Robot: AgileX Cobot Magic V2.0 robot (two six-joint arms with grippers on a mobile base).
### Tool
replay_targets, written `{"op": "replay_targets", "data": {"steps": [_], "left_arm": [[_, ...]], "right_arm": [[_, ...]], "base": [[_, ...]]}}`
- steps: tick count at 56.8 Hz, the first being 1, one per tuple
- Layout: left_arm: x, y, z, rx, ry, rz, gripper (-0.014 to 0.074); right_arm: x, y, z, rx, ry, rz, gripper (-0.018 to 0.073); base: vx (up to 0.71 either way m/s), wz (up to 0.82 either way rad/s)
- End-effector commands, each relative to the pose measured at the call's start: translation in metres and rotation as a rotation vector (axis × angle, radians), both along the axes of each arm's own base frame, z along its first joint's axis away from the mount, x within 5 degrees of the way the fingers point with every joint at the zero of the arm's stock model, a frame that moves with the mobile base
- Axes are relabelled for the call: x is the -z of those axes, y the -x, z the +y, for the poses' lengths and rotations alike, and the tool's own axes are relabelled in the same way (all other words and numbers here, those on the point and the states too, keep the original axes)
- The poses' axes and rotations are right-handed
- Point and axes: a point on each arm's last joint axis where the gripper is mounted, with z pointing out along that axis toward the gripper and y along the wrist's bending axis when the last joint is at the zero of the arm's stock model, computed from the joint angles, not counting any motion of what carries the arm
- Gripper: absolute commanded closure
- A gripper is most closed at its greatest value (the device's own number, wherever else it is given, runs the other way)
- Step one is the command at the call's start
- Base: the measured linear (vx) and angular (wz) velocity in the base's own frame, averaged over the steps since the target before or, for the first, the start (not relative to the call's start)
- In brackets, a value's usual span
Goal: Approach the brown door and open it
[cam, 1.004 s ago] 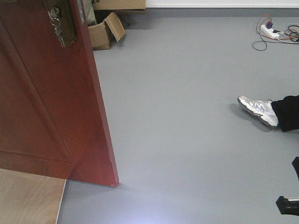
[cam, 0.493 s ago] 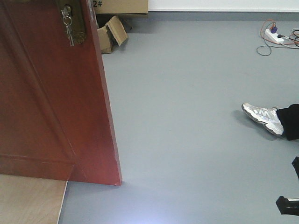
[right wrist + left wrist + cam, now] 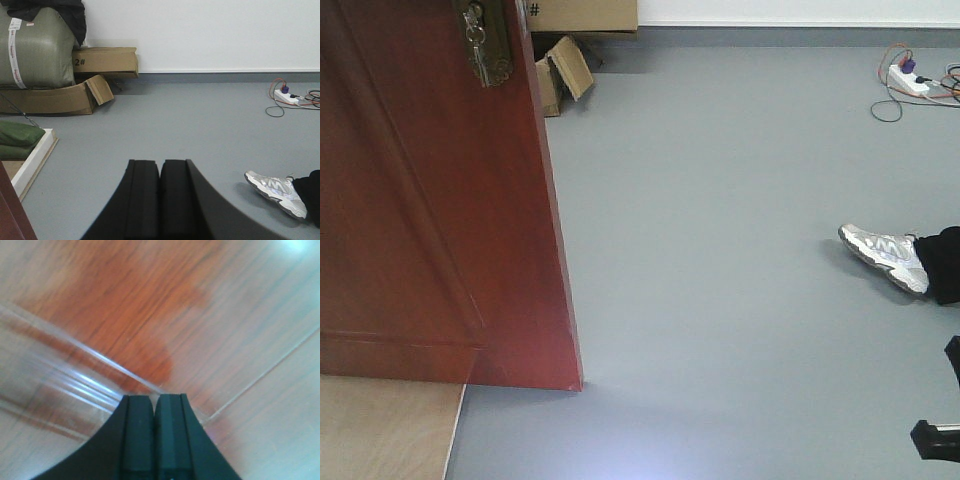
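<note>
The brown door [image 3: 430, 220] fills the left of the front view, its lower corner resting near the grey floor, with a brass keyhole plate [image 3: 486, 42] at the top holding keys. In the left wrist view my left gripper [image 3: 154, 400] is shut with nothing in it, its tips close to the glossy brown door [image 3: 150, 310] panel and moulding. My right gripper [image 3: 160, 164] is shut and empty, pointing over the open floor. A sliver of the brown door [image 3: 12, 215] shows at the lower left of the right wrist view.
Cardboard boxes [image 3: 70, 85] and a green sack [image 3: 35, 47] stand by the far wall. A white wooden frame [image 3: 32, 157] lies at left. A person's shoe [image 3: 883, 255] and a power strip [image 3: 905, 75] with cables are at right. Pale plywood [image 3: 380, 430] shows under the door.
The door edge and keyhole plate have shifted right in the front view, and the boxes and the shoe with them. The keys that hung below the plate still dangle visibly.
</note>
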Motion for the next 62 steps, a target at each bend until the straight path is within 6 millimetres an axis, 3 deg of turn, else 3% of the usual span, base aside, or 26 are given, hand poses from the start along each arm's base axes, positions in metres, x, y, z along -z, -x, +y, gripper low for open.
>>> {"op": "replay_targets", "data": {"steps": [1,6,15,21,29,39,54,62], "left_arm": [[-0.028,0.016,-0.008,0.005,-0.01,-0.098,0.06],[-0.026,0.021,-0.013,0.027,-0.149,-0.075,0.06],[-0.032,0.049,-0.03,-0.043,-0.394,-0.051,0.06],[-0.034,0.079,-0.041,-0.172,-0.522,-0.088,0.06],[-0.017,0.125,-0.05,-0.358,-0.574,-0.149,0.06],[0.041,0.186,-0.063,-0.425,-0.647,-0.162,0.06],[0.152,0.25,-0.075,-0.385,-0.478,-0.128,0.06],[0.202,0.281,-0.076,-0.402,-0.525,-0.178,0.06]], "right_arm": [[-0.006,-0.001,0.0,0.005,0.004,-0.086,0.0559],[-0.006,-0.001,0.0,0.005,0.004,-0.086,0.0559],[-0.006,-0.001,0.0,0.005,0.004,-0.086,0.0559],[-0.006,-0.001,0.0,0.005,0.004,-0.086,0.0559],[-0.006,-0.001,0.0,0.005,0.004,-0.086,0.0559],[-0.006,-0.001,0.0,0.005,0.004,-0.086,0.0559],[-0.006,-0.001,0.0,0.005,0.004,-0.086,0.0559],[-0.006,-0.001,0.0,0.005,0.004,-0.086,0.0559]], "base": [[0.0,0.0],[0.0,0.0],[0.0,0.0],[0.0,0.0],[0.0,0.0],[0.0,0.0],[0.0,0.0],[0.0,0.0]]}}
